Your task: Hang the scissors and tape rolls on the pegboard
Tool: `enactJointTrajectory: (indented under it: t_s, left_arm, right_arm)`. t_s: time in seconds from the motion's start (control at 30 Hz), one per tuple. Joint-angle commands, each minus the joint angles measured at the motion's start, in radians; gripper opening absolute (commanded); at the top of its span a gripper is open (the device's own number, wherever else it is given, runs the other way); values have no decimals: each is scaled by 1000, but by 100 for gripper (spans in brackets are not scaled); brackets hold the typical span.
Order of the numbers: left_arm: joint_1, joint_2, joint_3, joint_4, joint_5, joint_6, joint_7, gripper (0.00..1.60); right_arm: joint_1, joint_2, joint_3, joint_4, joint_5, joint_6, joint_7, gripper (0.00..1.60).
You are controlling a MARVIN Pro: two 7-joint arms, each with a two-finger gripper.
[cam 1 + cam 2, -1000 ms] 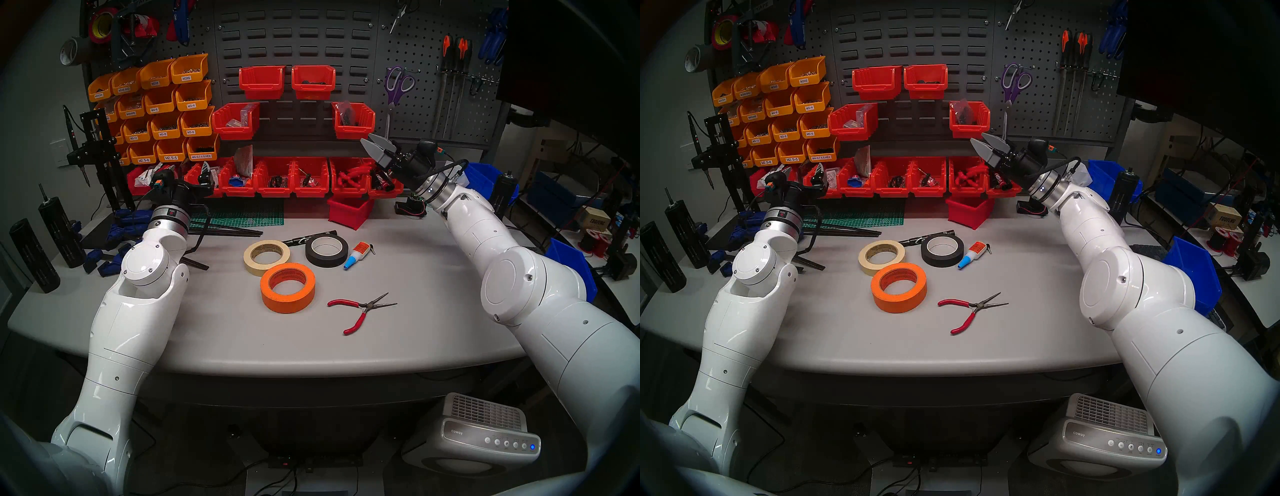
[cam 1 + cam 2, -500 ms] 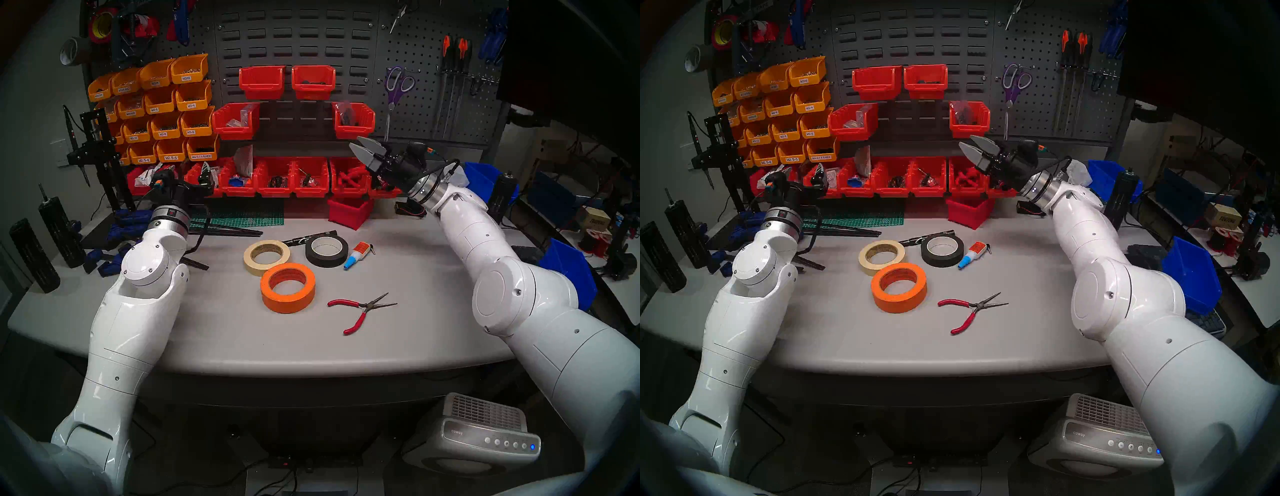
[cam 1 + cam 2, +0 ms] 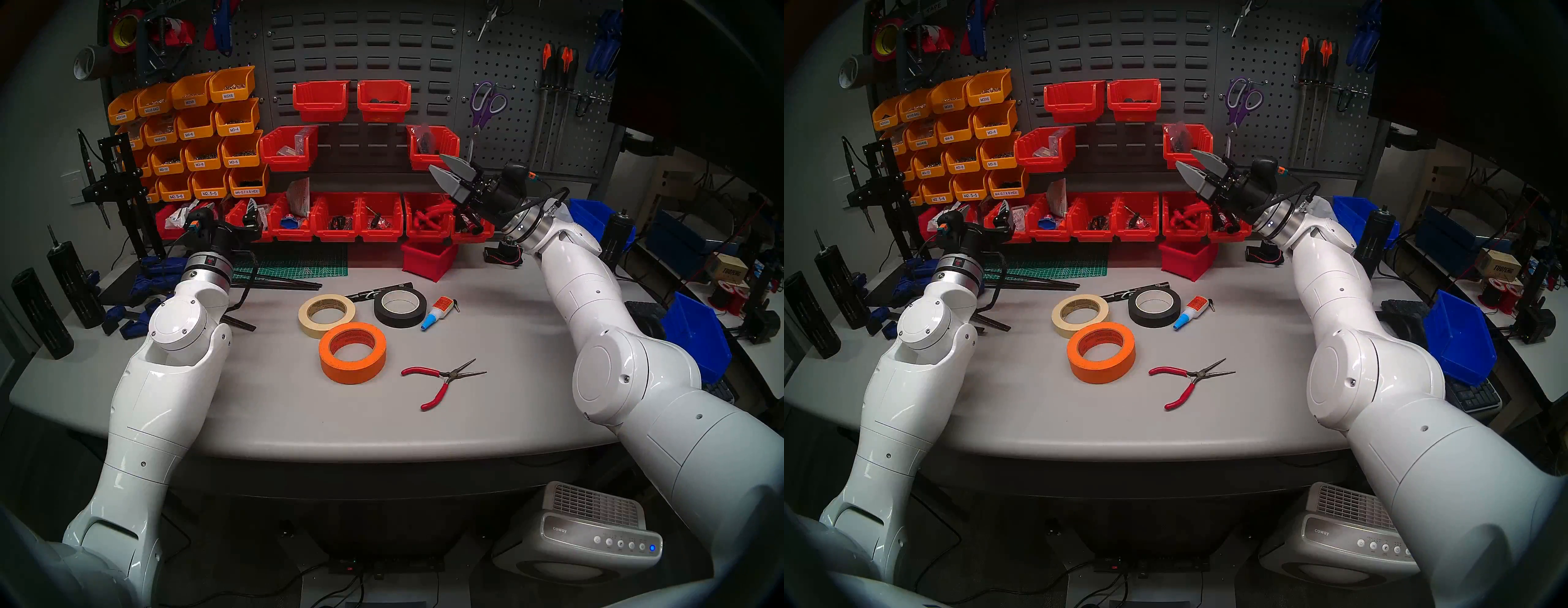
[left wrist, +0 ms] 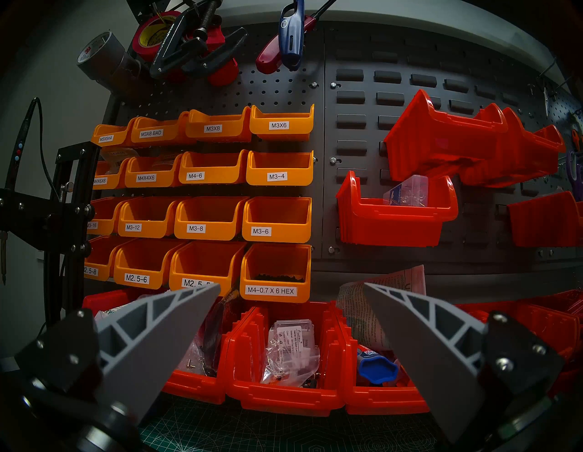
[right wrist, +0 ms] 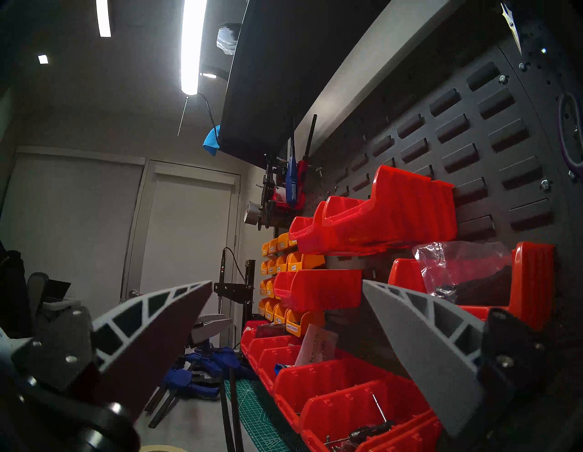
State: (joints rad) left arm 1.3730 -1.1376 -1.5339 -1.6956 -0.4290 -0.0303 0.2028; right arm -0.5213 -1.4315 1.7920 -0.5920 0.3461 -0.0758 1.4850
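The scissors (image 3: 485, 111) hang by their purple handles on the pegboard (image 3: 522, 123), blades down. The three tape rolls (image 3: 353, 352), cream, black and orange, lie flat together on the grey table (image 3: 271, 407), beside a glue bottle (image 3: 437, 313) and red pliers (image 3: 441, 380). The right gripper (image 3: 443, 170) hovers empty below the scissors, fingers spread; the left gripper (image 4: 291, 288) is likewise spread and empty. Orange bins (image 3: 199, 127) hold labelled screws; red bins (image 3: 339, 218) hold bagged parts and small tools. A green cutting mat (image 3: 297, 259) lies in front of them.
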Motion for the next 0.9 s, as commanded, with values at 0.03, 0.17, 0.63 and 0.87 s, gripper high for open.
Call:
enactJointTrajectory:
  t_s: [0.03,0.17,0.63,0.87]
  left_arm:
    - [-33,3,-8,-28,1,-11,-1,160]
    - [-33,3,-8,-28,1,-11,-1,160]
    - [-33,3,-8,-28,1,-11,-1,160]
    - [-34,3,-8,-29,1,-12,-1,160]
  right_arm:
    - [15,-20,11,-122,47,28,-1,160]
    - [-24,-37,7,-189,58,57,-1,160]
    - [-162,-79,-30,-366,81,176,-1,160]
    - [-226,-77,-51,-441,85,238,-1,160]
